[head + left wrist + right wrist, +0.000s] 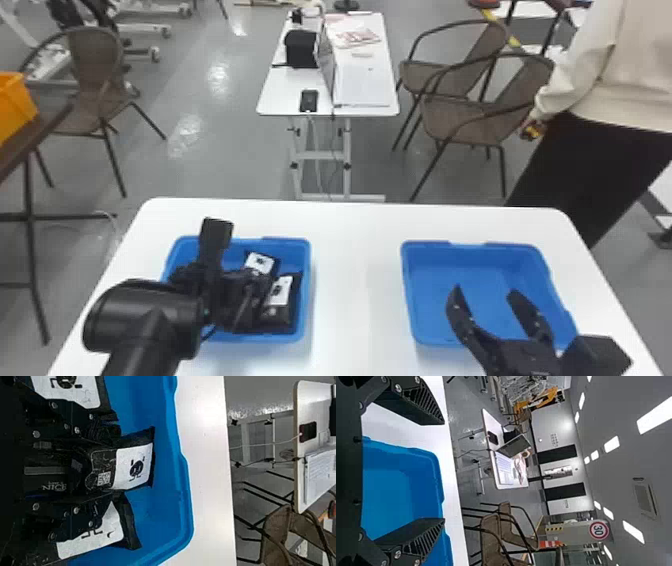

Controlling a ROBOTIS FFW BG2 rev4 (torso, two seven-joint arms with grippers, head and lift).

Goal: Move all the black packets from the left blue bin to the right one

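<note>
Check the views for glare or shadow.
Head view: glare patches on the floor beyond the work table; left wrist view: black packets darken toward the picture's left edge; right wrist view: ceiling lights near white, right blue bin glare-free.

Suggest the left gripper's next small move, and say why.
Probably a light squeeze by the left gripper on the middle black packet, to secure it before any lift. That packet lines up with the gripper at the left blue bin, with other packets on both sides; I can't tell whether it is already gripped.
</note>
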